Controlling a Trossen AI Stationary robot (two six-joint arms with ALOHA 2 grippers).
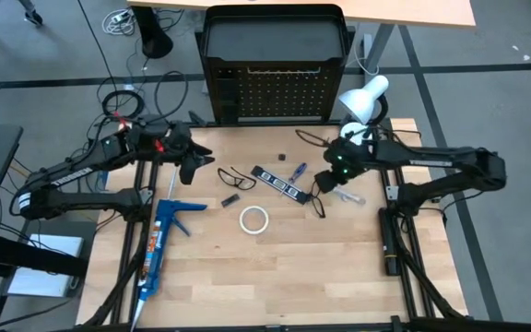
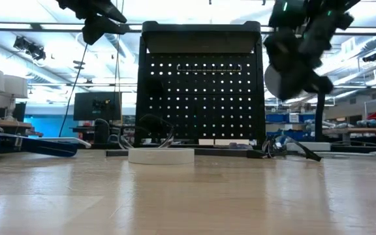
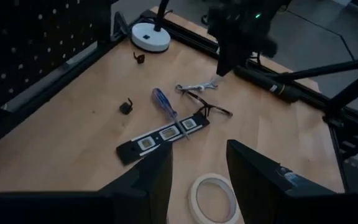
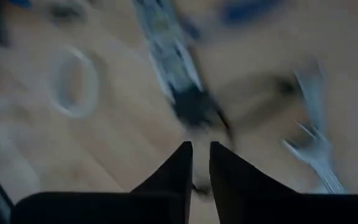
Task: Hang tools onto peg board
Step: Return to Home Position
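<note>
Pale wood tabletop, fronting the perforated black metal peg board, carries near the open, empty left jaws a white tape ring, probably light and best pinched across its rim, a flat rigid-looking black strip, and, by the near-shut, empty right jaws, a likely slick silver wrench.

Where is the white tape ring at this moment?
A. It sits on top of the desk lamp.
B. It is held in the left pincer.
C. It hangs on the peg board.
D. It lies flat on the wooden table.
D: the white tape ring lies flat on the wood of the table, well in front of the peg board.
</note>
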